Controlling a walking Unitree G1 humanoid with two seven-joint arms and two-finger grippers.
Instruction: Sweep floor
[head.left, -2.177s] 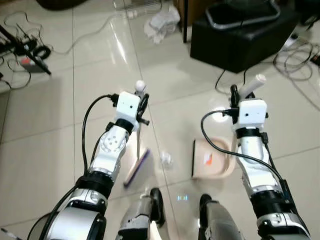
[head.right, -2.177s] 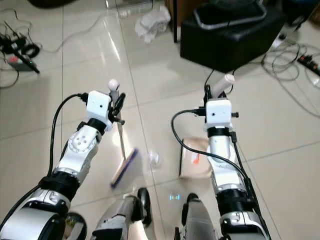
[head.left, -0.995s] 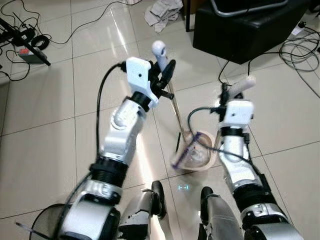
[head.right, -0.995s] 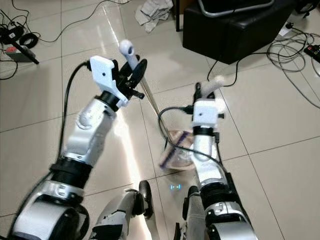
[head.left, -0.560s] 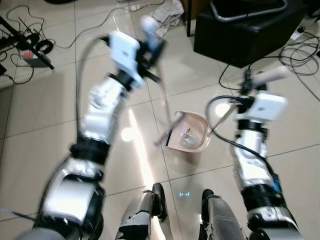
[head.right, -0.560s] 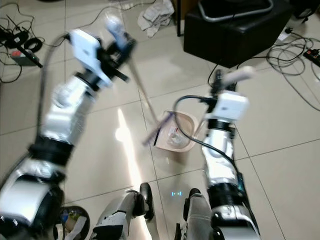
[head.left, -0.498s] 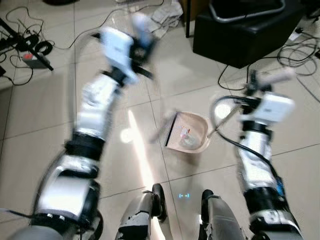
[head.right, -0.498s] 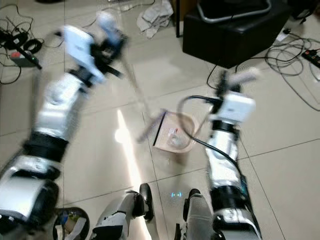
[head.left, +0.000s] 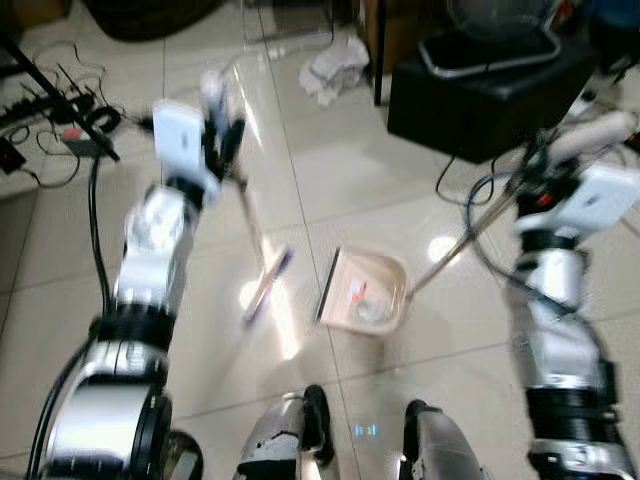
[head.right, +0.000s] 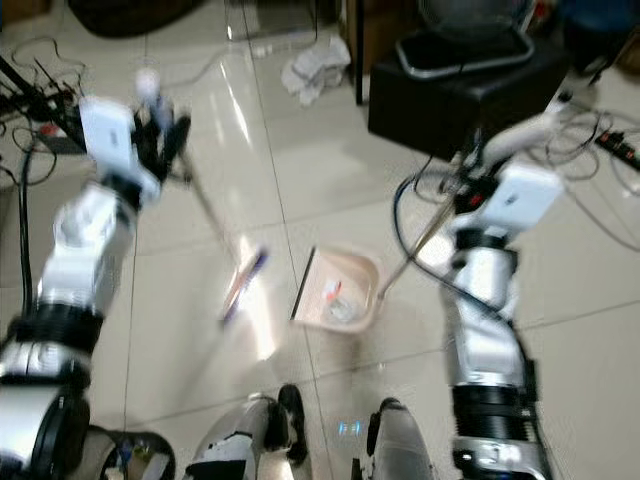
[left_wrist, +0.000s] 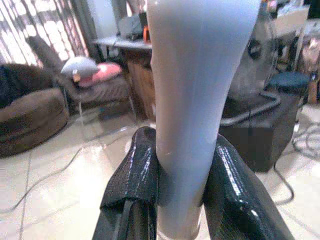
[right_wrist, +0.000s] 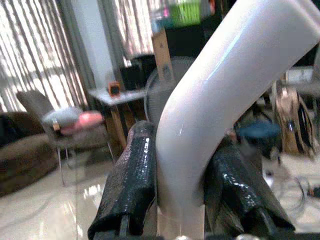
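My left gripper (head.left: 222, 135) is shut on the white handle of a broom (left_wrist: 186, 100), its black fingers (left_wrist: 132, 180) pressed on both sides. The broom's rod slants down to its purple-edged head (head.left: 264, 286), which hangs just above the tiles left of the dustpan. My right gripper (head.left: 538, 176) is shut on the curved white handle of the dustpan (right_wrist: 200, 115). A thin rod runs down to the beige dustpan (head.left: 384, 277), which is held just above the floor ahead of my feet. Inside it lie a crumpled clear scrap (head.left: 372, 312) and an orange bit (head.left: 357, 292).
A black case (head.left: 480, 95) stands at the back right, with cables (head.left: 610, 110) on the floor beside it. A crumpled cloth (head.left: 336, 66) lies at the back. Cables and a power strip (head.left: 70, 135) sprawl at the far left. My feet (head.left: 300, 440) show at the bottom.
My left arm has risen, drawing the broom head farther left of the dustpan. The right arm has shifted right and up. The scraps lie in the dustpan.
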